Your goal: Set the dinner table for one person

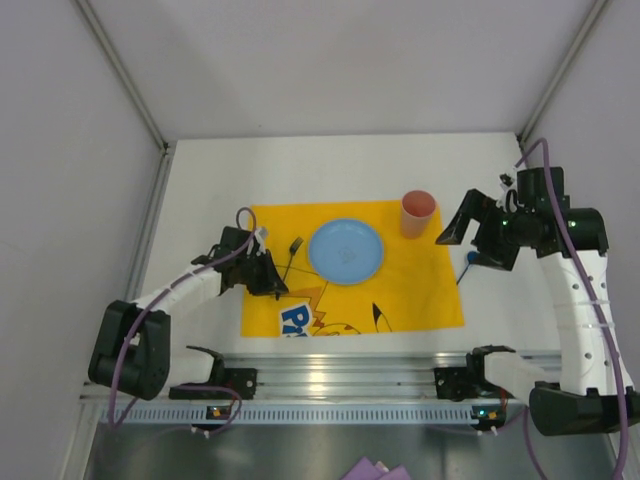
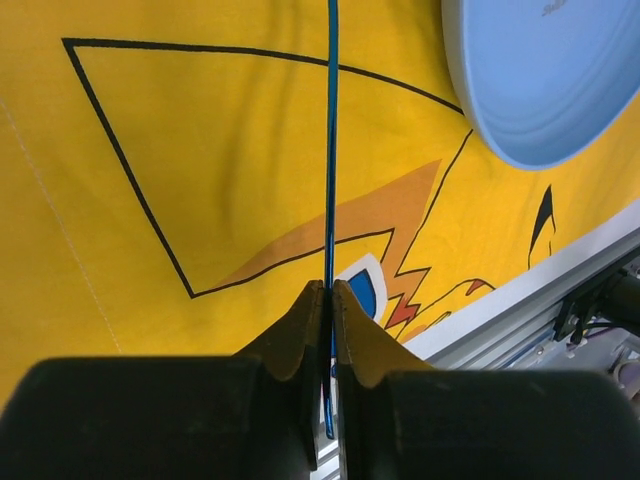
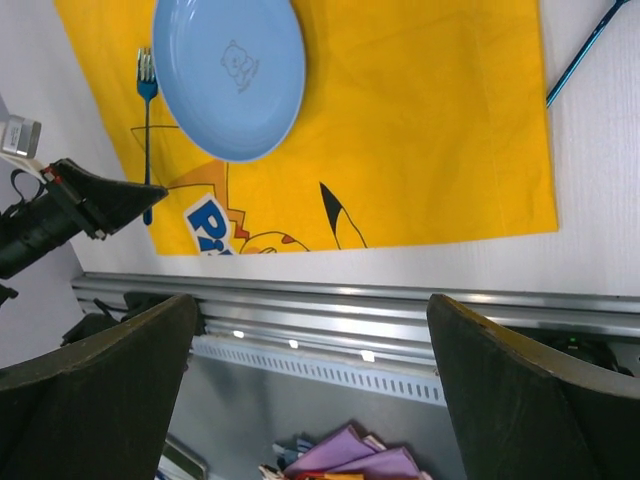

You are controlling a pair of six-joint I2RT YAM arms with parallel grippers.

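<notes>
Left wrist | left claw (image 2: 330,292) pinches fork (image 2: 331,150) by handle, left of plate (image 2: 540,80) | white bench (image 1: 330,165) lies under placemat (image 2: 180,150) | right claw (image 3: 310,300) gapes open | lay your fork flat, parallel, then release

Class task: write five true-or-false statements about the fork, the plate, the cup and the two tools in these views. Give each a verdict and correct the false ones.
1. The left tool is shut on the blue fork's handle. True.
2. The blue plate lies on the bare white table. False: it lies on the yellow placemat.
3. The right tool is open and holds nothing. True.
4. The pink cup stands on the plate. False: it stands apart from the plate, near the placemat's far right corner.
5. In the top view, the fork is left of the plate. True.
</notes>
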